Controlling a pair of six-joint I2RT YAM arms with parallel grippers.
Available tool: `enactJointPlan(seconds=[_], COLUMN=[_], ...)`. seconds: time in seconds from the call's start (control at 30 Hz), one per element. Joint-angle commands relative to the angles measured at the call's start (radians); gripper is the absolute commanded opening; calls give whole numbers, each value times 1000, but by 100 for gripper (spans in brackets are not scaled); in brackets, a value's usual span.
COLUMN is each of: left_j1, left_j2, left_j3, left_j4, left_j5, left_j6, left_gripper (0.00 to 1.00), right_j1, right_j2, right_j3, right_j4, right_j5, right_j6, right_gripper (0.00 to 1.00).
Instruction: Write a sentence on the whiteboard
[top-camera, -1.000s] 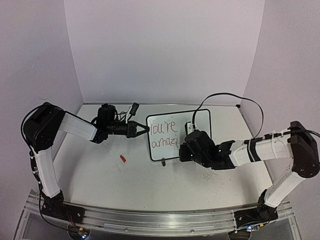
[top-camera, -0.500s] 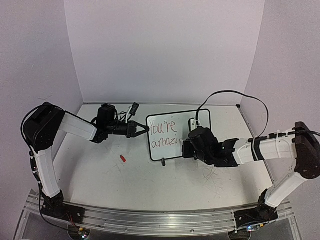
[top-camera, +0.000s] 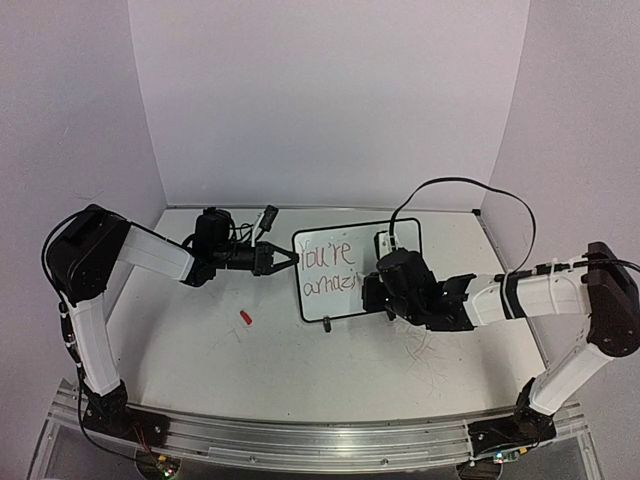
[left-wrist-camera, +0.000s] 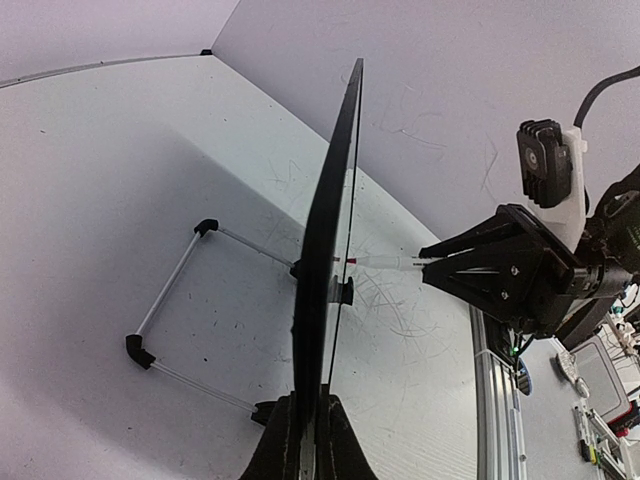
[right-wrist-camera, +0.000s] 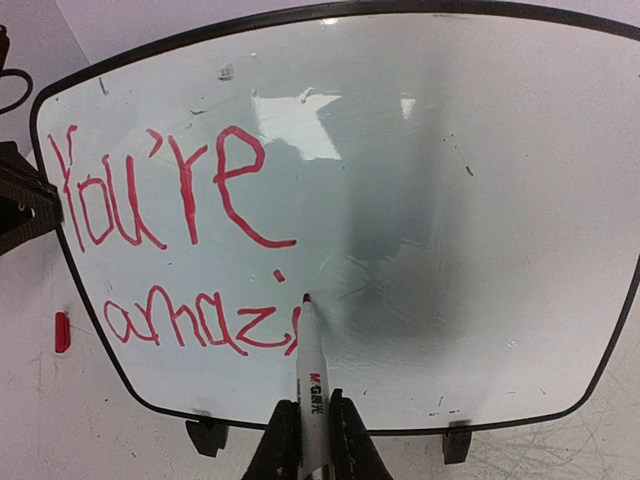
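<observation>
Right wrist view: the sentence (right-wrist-camera: 170, 250) says "You're amazi" in red on the whiteboard (right-wrist-camera: 470, 200), standing mid-table.
Left to do: the last word looks unfinished.
Jaws: the right gripper (right-wrist-camera: 312, 415) grips the marker (right-wrist-camera: 312, 360), tip on the board; the left gripper (left-wrist-camera: 308, 420) pinches the 9 o'clock edge.
Room: lots of bare board toward 3 o'clock.

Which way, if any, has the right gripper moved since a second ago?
Yes. The right gripper edged toward the back wall, judged against the unmoved whiteboard.
</observation>
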Motion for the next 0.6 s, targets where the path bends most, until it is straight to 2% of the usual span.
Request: enactJointPlan(seconds=[0.0,0.57], left_j1=[-23,-23], left_j2=[-30,-31], left_j3=[28,27], left_j4=[-39,-40], left_j5=[19,18], left_j6=[17,17], left_gripper=[0,0], right_j1=[-3,6], right_j2=[27,12], right_j3=[38,-24], right_j4=[16,-38], right_j5=[30,13], right_j6=[-1,81], right_gripper=[0,0])
